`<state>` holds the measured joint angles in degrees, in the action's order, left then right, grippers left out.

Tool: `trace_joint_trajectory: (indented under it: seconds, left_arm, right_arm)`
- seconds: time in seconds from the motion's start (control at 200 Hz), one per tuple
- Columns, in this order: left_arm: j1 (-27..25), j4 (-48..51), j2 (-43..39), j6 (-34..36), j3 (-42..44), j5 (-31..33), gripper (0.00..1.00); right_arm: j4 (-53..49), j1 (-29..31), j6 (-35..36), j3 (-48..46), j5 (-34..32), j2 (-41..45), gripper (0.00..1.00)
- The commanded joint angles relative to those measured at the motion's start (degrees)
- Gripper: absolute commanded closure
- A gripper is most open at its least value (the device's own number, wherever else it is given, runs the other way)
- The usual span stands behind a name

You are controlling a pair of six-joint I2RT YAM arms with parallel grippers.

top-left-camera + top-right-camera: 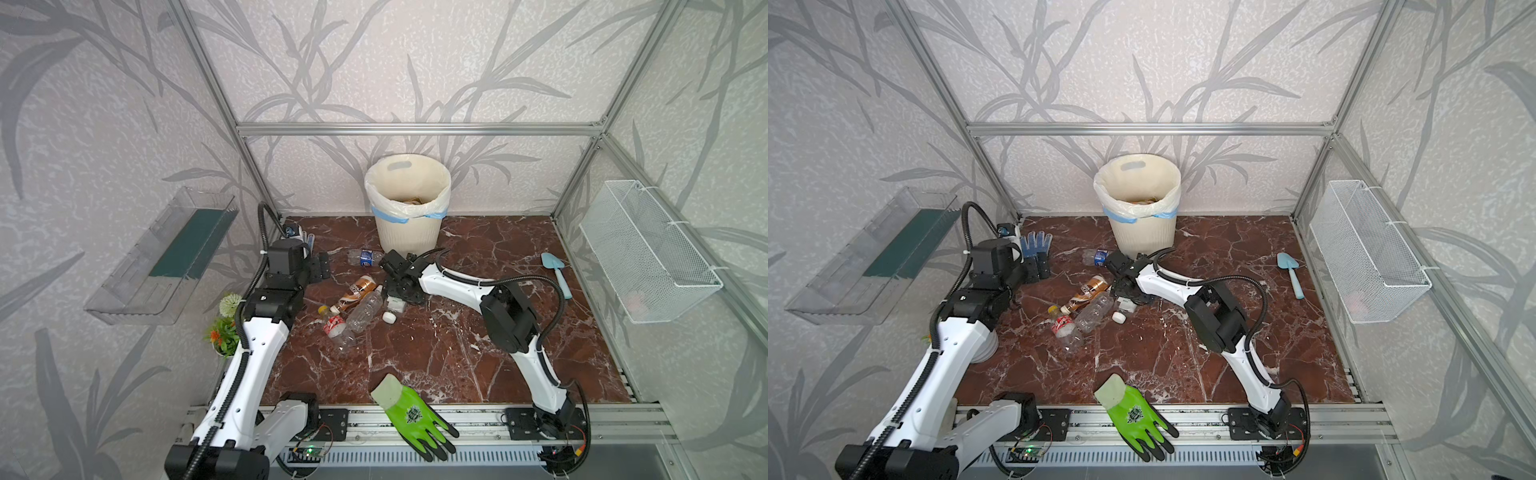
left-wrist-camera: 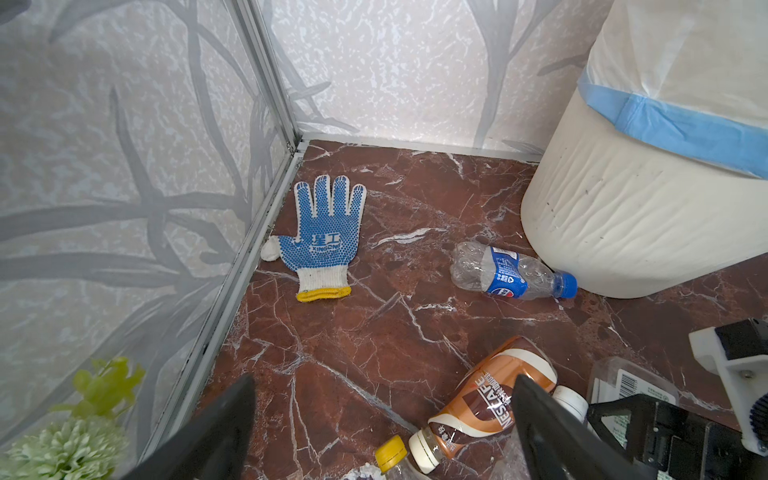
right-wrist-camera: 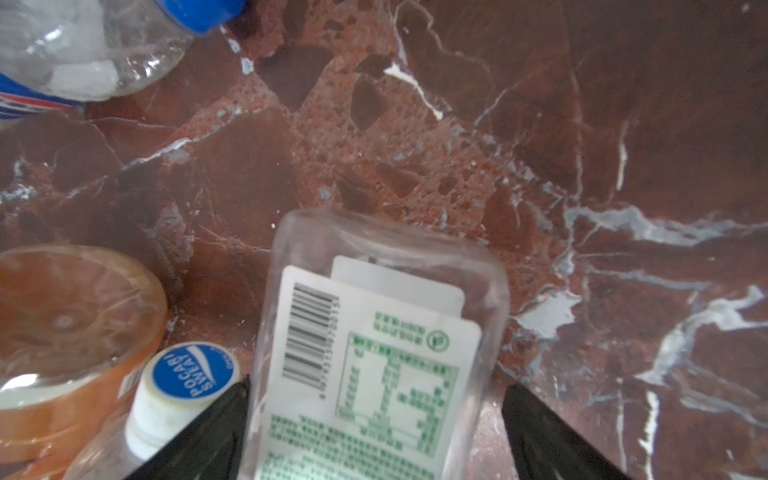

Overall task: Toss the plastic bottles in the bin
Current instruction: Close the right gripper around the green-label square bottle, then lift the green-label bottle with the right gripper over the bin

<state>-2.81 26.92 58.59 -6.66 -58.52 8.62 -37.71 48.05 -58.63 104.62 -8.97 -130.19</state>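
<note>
**Right grip on clear bottle unconfirmed**

My right gripper (image 3: 376, 386) straddled the green-printed clear bottle (image 3: 374, 332), lying on the marble table (image 1: 457, 353) near of the bin (image 1: 407, 237), right of the brown-labelled bottle (image 1: 357, 293). Whether the jaws had bitten, I could not tell. My left gripper (image 2: 384, 382) stood spread and empty. Recommended: close squarely across the label, gently, since thin plastic buckles; lift straight up, clear of neighbours.
</note>
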Motion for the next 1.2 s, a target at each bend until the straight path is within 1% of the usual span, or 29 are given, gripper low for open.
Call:
trace_joint_trajectory:
  seconds: [0.0,0.145,0.3,0.5,0.535,0.63,0.695,0.805,0.95,0.965,1.035,1.06,1.105,1.175,1.195]
  left_arm:
    - [0.46,-0.55,-0.13,-0.42,-0.37,-0.25,0.05]
    - [0.64,-0.55,0.28,-0.61,-0.36,-0.78,0.05]
    - [0.78,-0.55,0.52,-0.76,-0.45,-0.95,0.05]
    - [0.84,-0.46,0.82,-0.82,-0.46,-1.16,0.06]
    - [0.85,-0.53,0.9,-0.83,-0.48,-1.24,0.06]
    - [0.89,-0.42,1.09,-0.79,-0.53,-1.43,0.06]
    - [0.94,-0.35,1.06,-0.79,-0.54,-1.21,0.06]
    - [0.95,-0.47,1.11,-0.81,-0.46,-0.97,0.06]
    - [1.05,-0.42,1.57,-1.04,-0.58,-2.06,0.07]
    - [1.01,-0.31,1.57,-1.07,-0.62,-2.23,0.07]
    - [1.03,0.1,1.9,-0.86,-0.96,-3.7,0.07]
    - [1.0,0.36,1.96,-0.56,-1.11,-5.1,0.07]
    - [0.98,0.37,2.06,0.47,-1.05,-8.26,0.07]
    - [0.87,-1.7,2.46,2.8,0.37,-14.43,0.07]
    - [0.81,-1.96,2.7,2.95,0.53,-15.81,0.08]
  right_arm:
    - [-0.47,-0.5,0.41,1.02,-1.88,-1.39,0.09]
    - [0.13,-0.68,2.01,-1.1,-4.64,-0.04,0.15]
    - [2.09,-1.2,4.1,-4.16,-5.85,2.46,0.23]
    - [4.32,-1.85,4.96,-6.78,-4.55,4.71,0.3]
    - [5.37,-1.97,5.54,-7.46,-3.89,5.23,0.32]
    - [8.97,-2.72,8.09,-10.31,-0.73,6.79,0.37]
    - [12.49,-3.37,11.42,-12.45,1.75,7.91,0.42]
    - [13.54,-4.18,16.24,-14.46,2.72,10.45,0.43]
    - [16.84,-5.06,21.65,-19.26,2.13,17.27,0.44]
    - [17.46,-5.19,23.39,-20.09,2.05,18.19,0.43]
    - [21.15,-5.78,26.05,-23.82,2.2,22.46,0.43]
    - [22.92,-6.02,26.76,-25.5,2.08,24.1,0.43]
    - [26.26,-6.49,27.72,-28.71,1.72,27.27,0.43]
    - [33.28,-7.62,29.33,-34.41,3.5,31.94,0.43]
    - [34.84,-7.96,29.63,-36.21,3.64,34.7,0.43]
